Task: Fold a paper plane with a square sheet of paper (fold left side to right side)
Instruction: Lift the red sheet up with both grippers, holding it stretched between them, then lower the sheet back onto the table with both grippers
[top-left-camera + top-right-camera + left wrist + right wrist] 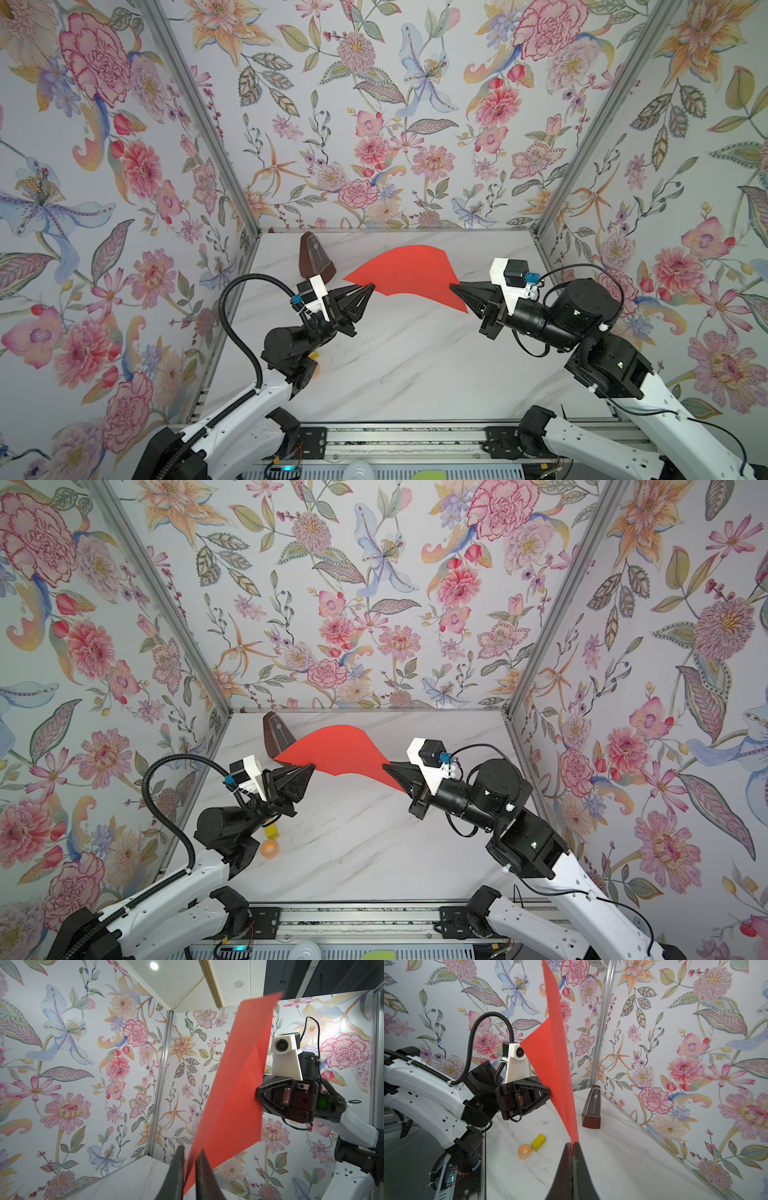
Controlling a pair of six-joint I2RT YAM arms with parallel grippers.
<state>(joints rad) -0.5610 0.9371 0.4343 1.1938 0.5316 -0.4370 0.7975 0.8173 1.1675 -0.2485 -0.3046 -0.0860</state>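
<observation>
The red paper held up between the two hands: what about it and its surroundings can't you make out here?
- the square sheet of paper: its upper tip runs off the right wrist view's edge.
- the left hand: in the left wrist view the sheet fills the gap between its fingers, so whether it pinches is unclear.
- the yellow block: the left arm hides nearly all of it in a top view.

Red paper (340, 750) hides part of the metronome (275, 734) — yellow block (272, 833) half-hidden.
</observation>
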